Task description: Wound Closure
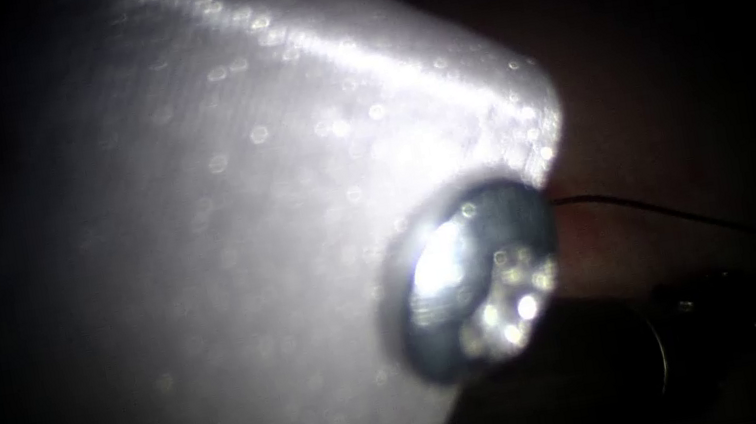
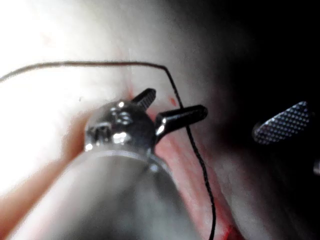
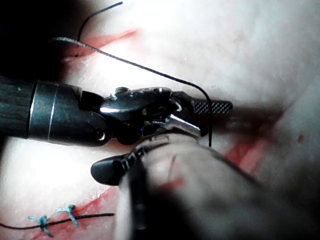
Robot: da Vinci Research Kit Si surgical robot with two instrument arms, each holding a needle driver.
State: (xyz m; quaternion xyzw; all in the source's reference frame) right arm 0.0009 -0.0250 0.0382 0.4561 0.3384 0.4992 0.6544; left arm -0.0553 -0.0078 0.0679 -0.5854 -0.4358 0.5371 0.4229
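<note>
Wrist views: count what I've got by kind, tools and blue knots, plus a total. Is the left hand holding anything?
Tools: 2, the left hand, jaws open and holding nothing, with the black thread crossing it, and the right hand.
Blue knots: 2, on the tissue.
Total: 4.

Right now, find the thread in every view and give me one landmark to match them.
Endoscope view: the thread is a thin dark line running right from the blurred pale object's round end.
Left wrist view: the thread arcs over the tissue, bends, crosses the left arm's open hand and follows the cut.
Right wrist view: the thread slants across the tissue, then drops towards the cut.
Landmark: the red cut, seen in both wrist views.
</note>
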